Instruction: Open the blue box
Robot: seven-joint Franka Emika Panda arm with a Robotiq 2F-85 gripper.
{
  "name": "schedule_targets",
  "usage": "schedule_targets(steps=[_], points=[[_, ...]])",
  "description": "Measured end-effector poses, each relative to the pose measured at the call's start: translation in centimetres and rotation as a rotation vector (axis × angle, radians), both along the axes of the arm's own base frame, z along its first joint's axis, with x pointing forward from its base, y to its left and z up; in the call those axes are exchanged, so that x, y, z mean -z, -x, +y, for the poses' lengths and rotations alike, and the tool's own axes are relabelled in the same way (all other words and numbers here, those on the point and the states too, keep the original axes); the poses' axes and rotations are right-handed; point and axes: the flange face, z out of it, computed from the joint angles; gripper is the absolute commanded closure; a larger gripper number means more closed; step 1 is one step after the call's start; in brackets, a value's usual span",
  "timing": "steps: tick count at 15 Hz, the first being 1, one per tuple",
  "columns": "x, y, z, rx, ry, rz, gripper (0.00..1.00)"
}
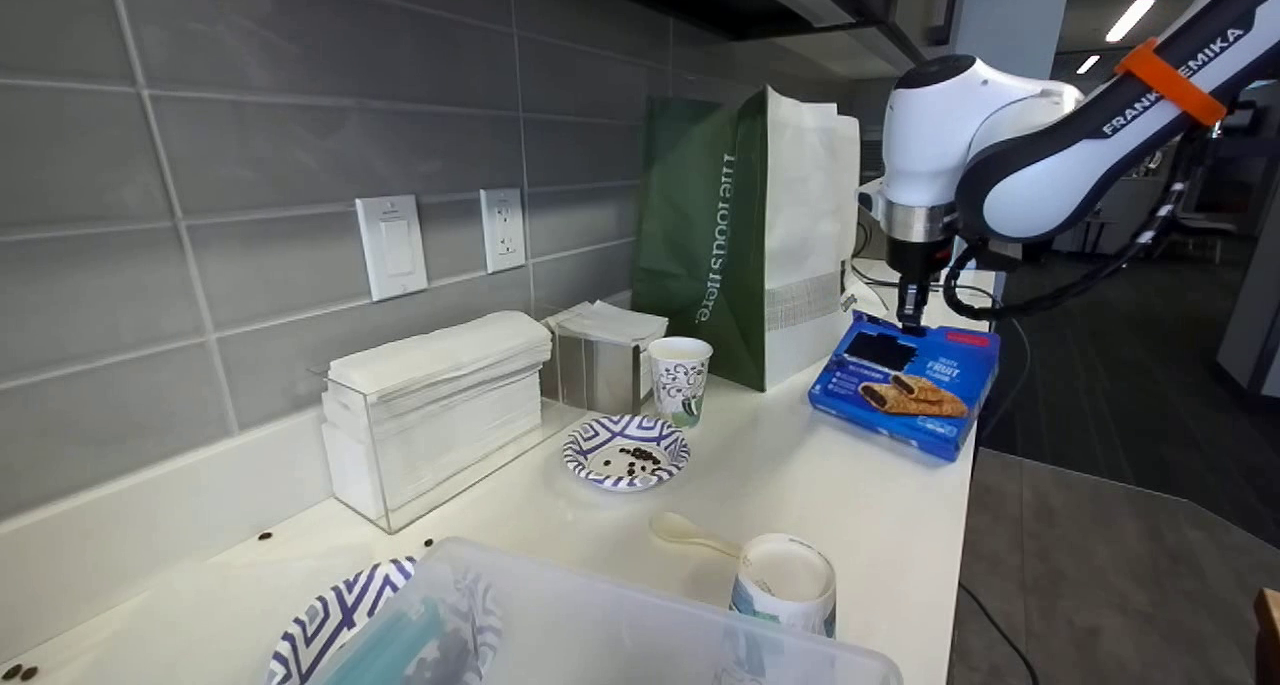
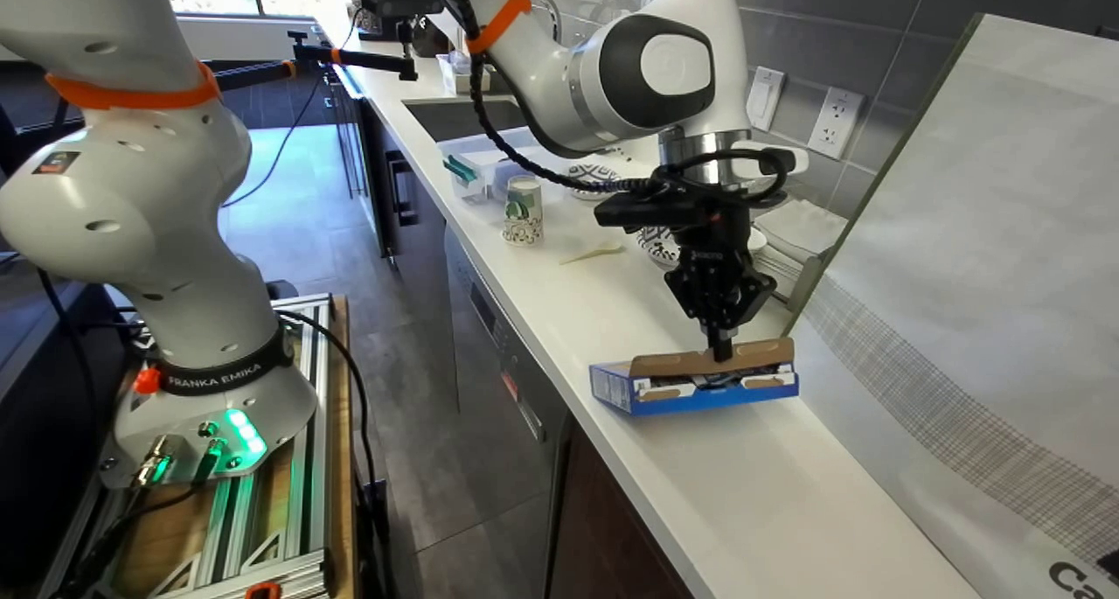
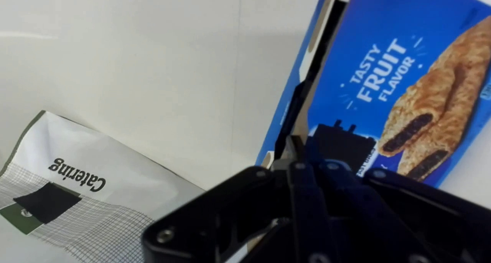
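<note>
Black gripper (image 2: pixel 721 351) is pinching narrowly on the raised flap (image 2: pixel 669 365) of the blue box (image 1: pixel 905 383), which is lying near the edge of the table (image 1: pixel 800 480). Opening it is presumably calling for slow upward peeling without any sideways tug.

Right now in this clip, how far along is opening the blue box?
Done: one long side of the blue box gapes, baring brown cardboard in an exterior view. In hand: the fingers appear pinched on the raised edge of the lid. Left: probably folding the lid back, as its printed face covers most of the box.
</note>
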Motion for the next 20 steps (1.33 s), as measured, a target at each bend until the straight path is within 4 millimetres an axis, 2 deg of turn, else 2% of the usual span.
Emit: schedule_targets(steps=[9, 20], points=[[3.8, 0.2, -0.2, 0.012, -0.010, 0.086, 1.00], [5.0, 0.1, 0.1, 0.008, -0.013, 0.107, 1.00]])
